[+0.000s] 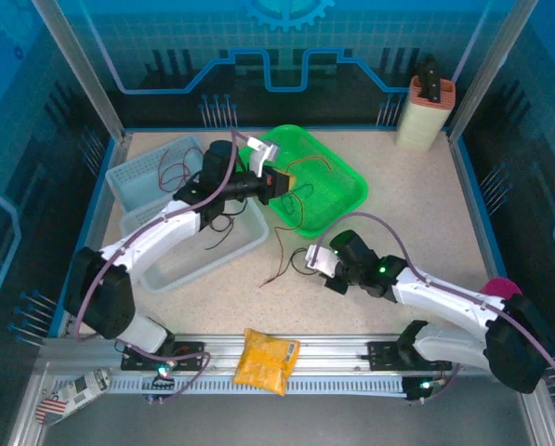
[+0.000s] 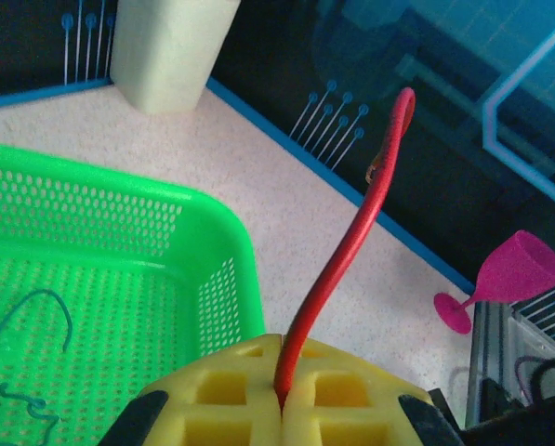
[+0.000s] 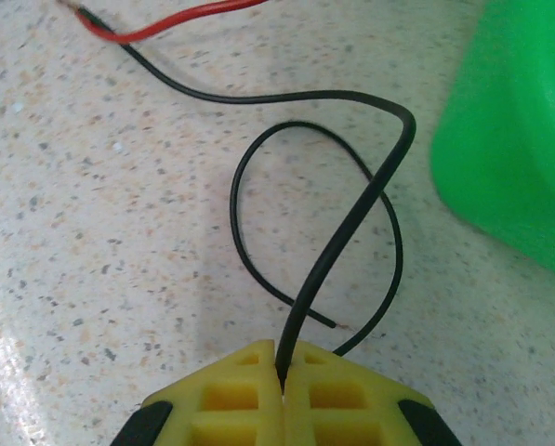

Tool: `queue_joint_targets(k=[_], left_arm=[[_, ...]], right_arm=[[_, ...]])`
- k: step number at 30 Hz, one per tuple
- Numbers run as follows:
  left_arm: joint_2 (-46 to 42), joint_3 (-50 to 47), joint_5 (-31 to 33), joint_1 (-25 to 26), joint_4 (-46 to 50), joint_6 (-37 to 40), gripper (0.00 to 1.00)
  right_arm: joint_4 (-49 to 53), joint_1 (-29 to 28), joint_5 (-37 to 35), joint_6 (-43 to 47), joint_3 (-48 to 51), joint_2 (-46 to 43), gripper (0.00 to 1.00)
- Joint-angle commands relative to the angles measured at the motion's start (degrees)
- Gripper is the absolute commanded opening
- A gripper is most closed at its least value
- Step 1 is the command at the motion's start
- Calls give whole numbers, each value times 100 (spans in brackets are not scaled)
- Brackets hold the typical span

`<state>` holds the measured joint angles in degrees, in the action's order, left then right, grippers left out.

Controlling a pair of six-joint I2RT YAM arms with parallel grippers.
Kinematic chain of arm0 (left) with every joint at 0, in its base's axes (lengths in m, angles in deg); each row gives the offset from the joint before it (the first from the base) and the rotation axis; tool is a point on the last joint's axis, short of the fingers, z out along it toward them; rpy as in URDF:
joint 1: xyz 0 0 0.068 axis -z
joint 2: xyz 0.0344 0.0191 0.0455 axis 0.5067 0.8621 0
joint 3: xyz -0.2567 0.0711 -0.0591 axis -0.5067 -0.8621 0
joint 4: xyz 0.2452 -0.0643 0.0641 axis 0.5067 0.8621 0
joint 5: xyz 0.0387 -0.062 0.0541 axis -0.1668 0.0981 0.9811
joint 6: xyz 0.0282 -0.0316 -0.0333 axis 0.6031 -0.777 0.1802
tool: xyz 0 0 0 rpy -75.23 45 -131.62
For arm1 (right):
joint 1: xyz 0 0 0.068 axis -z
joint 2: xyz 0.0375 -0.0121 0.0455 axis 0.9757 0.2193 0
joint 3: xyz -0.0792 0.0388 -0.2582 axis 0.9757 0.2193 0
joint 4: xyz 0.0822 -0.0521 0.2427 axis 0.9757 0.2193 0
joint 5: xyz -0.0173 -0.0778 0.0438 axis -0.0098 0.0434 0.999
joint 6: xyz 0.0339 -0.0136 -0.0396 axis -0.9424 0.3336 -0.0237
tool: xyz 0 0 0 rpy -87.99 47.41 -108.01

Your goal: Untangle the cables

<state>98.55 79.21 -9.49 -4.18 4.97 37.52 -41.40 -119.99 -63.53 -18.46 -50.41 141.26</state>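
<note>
**Green basket** point(image 1: 347, 181): the landmark for every place given below

**Left gripper** point(image 2: 282, 395): above the basket's front-left part. Its yellow pads are pressed together on a red wire point(image 2: 347, 242). The wire stands out from the pads past the basket's corner, and its bent-over tip is touching nothing.

**Right gripper** point(image 3: 284, 386): low over the table, just off the basket's front edge. Its pads are closed tight on a black wire point(image 3: 351, 223).

**Black wire**: lies on the tabletop beside the basket, crosses itself in one loose loop, then runs on to meet the left gripper's red wire point(image 3: 165, 23). I cannot tell whether the two are hooked together or only overlapping.

**Dark green wire** point(image 2: 35, 325): loose on the basket floor.

**Other wires** point(image 1: 179, 172): in a grey basket point(image 1: 128, 181) to the left of the green one.

**Step in hand**, as I judge it: the pulling-apart stage, with one strand pinched by each arm and most of the sorting left to do.

**Next move**, as I judge it:
- Draw the black wire slowly away from the basket so the loop opens rather than cinching into a knot
- Watch whether the left gripper's red wire drags along with it
- Lift the left arm's red wire clear of the strands in the basket, without loosening either grip
</note>
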Motion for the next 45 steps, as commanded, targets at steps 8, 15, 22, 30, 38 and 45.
queue_joint_targets(k=[8,15,22,30,38,45], left_arm=[[-977,-577,-114,-268,-157,-362,0],[-1236,-731,-143,-398,-27,-361,0],[-1335,-774,-174,-480,66,-336,0],[-1533,-892,-204,-543,356,-230,0],[-1962,-1133,-193,-633,763,-93,0],[-2225,-1268,-189,-662,871,-97,0]], right_arm=[[-2,536,157,-749,132,-474,0],[31,844,289,-1066,236,-814,0],[176,1077,319,-1287,352,-1106,0],[278,1400,244,-1429,275,-1259,0],[462,2389,39,-2135,56,-1456,0],[667,3333,-166,-2723,-196,-1360,0]])
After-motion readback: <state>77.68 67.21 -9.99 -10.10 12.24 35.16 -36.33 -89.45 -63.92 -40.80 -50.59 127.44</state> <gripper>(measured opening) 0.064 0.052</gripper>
